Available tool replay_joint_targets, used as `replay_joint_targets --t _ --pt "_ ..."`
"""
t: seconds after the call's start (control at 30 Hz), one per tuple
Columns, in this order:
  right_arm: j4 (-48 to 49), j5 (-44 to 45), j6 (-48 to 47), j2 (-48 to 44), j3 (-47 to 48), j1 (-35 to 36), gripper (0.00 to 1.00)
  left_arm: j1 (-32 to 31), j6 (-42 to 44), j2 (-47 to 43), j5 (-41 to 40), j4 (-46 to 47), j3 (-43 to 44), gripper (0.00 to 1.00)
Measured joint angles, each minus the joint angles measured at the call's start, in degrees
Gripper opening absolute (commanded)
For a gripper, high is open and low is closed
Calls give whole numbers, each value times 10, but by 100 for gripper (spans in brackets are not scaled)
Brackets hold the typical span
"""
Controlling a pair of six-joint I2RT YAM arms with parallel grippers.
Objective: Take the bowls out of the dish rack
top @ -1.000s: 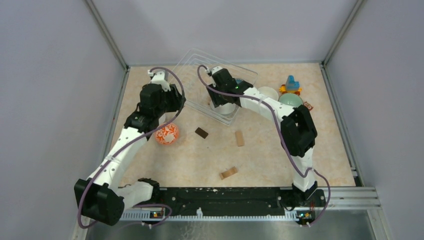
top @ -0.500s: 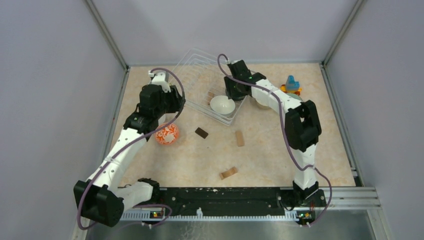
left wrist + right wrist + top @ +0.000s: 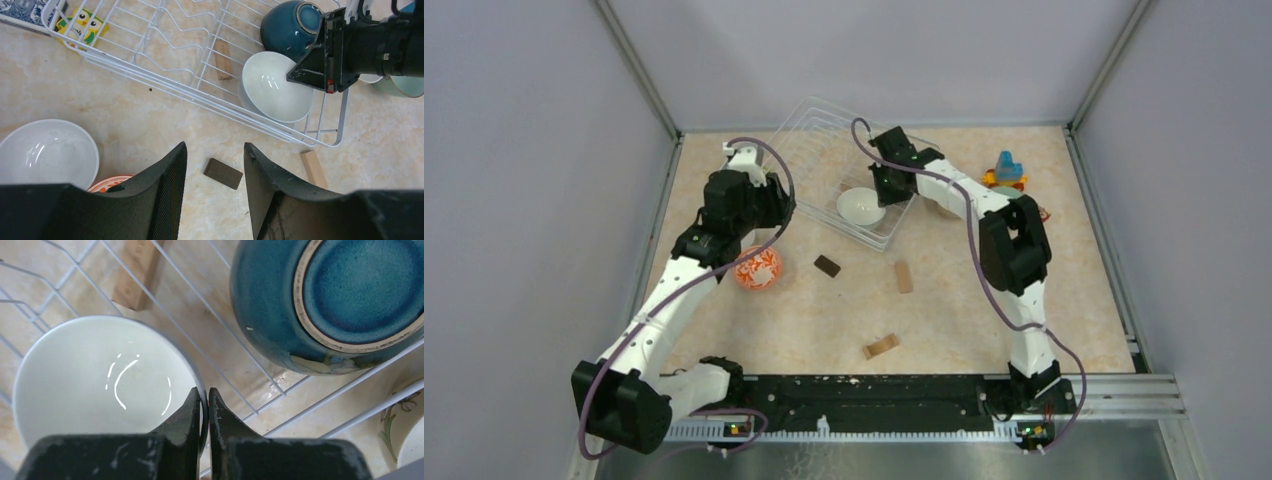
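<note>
The left arm [image 3: 660,300] and right arm [image 3: 1014,250] are showing white shells between black joint housings, each trailing a looping purple cable [image 3: 788,185]; at six o'clock small green lights [image 3: 735,428] are glowing (black fingers [image 3: 165,200] are showing mesh-textured pads).

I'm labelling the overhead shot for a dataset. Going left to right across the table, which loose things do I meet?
In order: patterned bowl → dark brown tile → white bowl in the rack → wooden block → toy. The wooden piece near the front overlaps the white bowl's span, so I left it out.
</note>
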Motion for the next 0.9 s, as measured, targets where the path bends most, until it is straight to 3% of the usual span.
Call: replay_joint_targets --t 0.2,0.47,0.73,0.9 --pt "-15 6 -5 0 35 2 0 0 0 0 0 0 -1 52" --pt "-46 87 -9 -28 61 2 0 0 0 0 0 0 -3 52" --pt "-17 147 -11 -167 36 2 0 0 1 -2 0 0 -7 53" --pt "36 203 -2 -310 -84 2 0 0 2 -4 3 0 -11 53"
